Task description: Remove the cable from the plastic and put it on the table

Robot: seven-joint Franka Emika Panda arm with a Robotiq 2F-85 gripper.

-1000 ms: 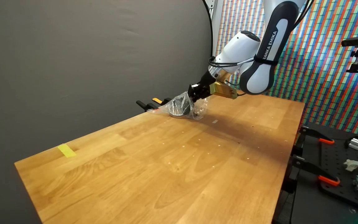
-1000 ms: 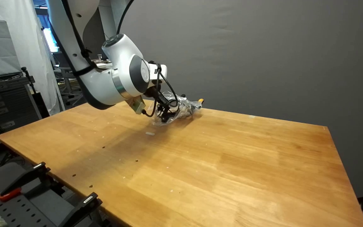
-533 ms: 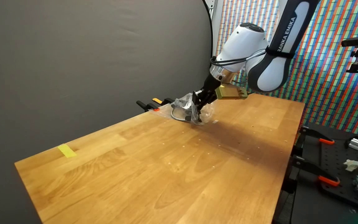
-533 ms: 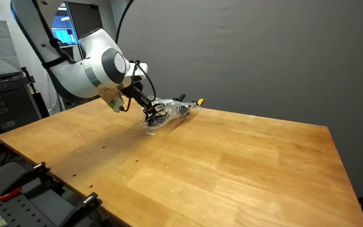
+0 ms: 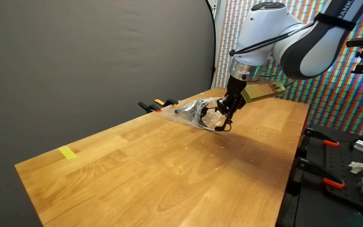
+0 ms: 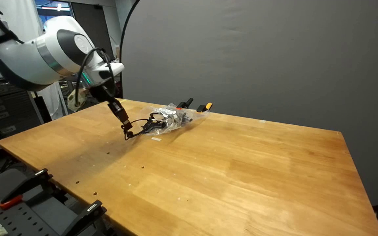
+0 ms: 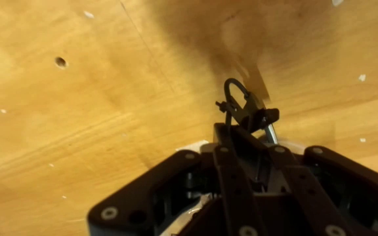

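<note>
My gripper (image 5: 228, 117) is shut on the cable (image 5: 221, 128) and holds its dark end just above the table, outside the plastic's near opening. The clear plastic bag (image 5: 186, 115) lies crumpled near the table's back edge, with more of the cable inside it. In an exterior view, my gripper (image 6: 128, 127) is left of the plastic (image 6: 172, 117), and the cable (image 6: 138, 133) stretches between them. In the wrist view, the cable's dark connector and small loop (image 7: 253, 111) stick out past the closed fingertips (image 7: 238, 136), with a grey length below. The fingers partly hide the grip.
The wooden table (image 5: 143, 176) lies below. Two clamps (image 5: 150, 107) grip its back edge at the plastic's far end, and they also show (image 6: 205, 107) in an exterior view. Yellow tape (image 5: 67, 152) marks the table's edge. A dark side bench (image 5: 314, 189) with clamps adjoins the table.
My gripper was inside the plastic and has pulled back out of it, away from the clamps, drawing the cable's end out. The plastic has stayed near the clamps and shifted slightly.
</note>
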